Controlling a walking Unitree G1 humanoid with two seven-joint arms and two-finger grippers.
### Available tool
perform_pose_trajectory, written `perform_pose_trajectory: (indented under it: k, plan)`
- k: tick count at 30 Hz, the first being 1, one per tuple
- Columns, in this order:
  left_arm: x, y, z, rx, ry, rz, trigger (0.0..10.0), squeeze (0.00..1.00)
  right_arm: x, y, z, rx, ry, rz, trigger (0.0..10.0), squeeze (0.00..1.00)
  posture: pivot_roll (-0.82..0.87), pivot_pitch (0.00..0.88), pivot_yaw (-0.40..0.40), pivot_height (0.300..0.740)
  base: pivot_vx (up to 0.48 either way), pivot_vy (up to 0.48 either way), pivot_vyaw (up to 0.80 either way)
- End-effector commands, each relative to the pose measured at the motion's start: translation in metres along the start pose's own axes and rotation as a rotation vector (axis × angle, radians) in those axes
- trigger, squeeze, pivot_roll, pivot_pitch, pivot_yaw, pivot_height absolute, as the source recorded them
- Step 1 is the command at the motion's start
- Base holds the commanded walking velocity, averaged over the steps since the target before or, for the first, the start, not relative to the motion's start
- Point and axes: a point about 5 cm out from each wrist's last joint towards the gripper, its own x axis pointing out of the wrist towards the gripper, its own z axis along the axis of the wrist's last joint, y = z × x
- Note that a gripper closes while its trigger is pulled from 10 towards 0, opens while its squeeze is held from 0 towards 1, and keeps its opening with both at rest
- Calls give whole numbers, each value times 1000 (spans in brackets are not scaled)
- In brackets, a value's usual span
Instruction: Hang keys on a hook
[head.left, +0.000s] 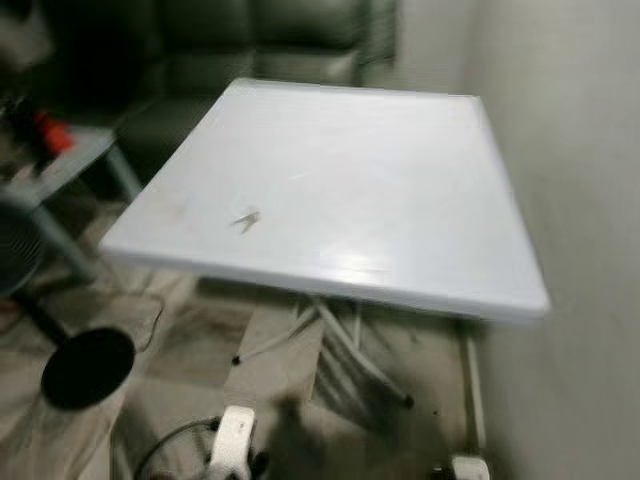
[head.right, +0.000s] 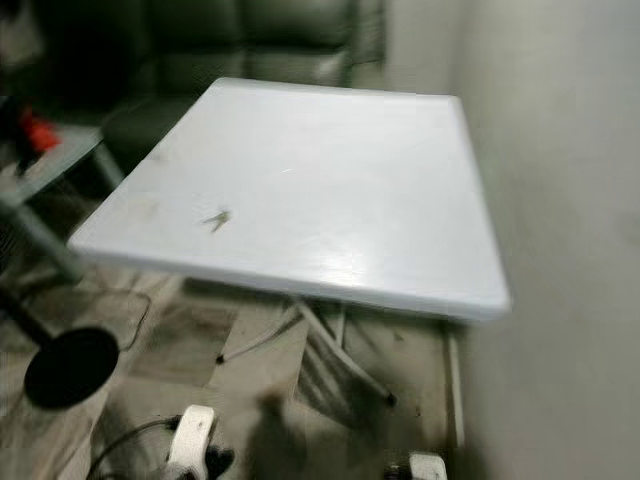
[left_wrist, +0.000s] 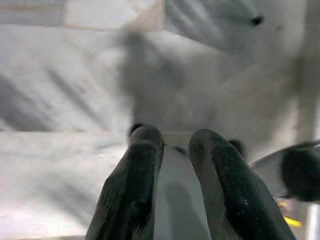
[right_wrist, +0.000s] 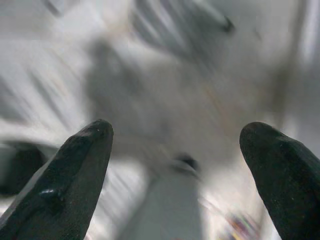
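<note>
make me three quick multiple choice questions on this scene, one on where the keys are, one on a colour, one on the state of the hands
1. Where do the keys lie?
A. on the floor
B. on the white table, towards its left front
C. on the sofa

2. What colour is the round fan base on the floor?
A. black
B. red
C. white

3. How do the hands stand?
A. both wide open
B. left hand nearly closed, right hand open
C. both holding keys

Answers:
1 B, a small dark item rests on the white table.
2 A, the disc is black.
3 B, left hand has a narrow gap between fingers, right hand fingers stand wide apart.
</note>
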Motion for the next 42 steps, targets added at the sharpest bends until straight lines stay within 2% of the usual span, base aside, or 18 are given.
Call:
perform_pose_trajectory:
  k: [1, 10, 42]
  plan:
    - [4, -9, 10, 16, -30, -24, 10000, 0, -6, -11, -13, 21, 44, -38, 10000, 0, -123, 0, 22, 740, 0, 0, 0]
    - [3, -10, 10, 17, -37, -31, 10000, 0, -6, -11, -15, 12, 50, -40, 10000, 0, -123, 0, 18, 740, 0, 104, 0]
    - [4, -11, 10, -6, -45, -37, 10000, 0, -7, -12, -17, 15, 44, -38, 10000, 0, -120, 0, 11, 740, 0, 466, 0]
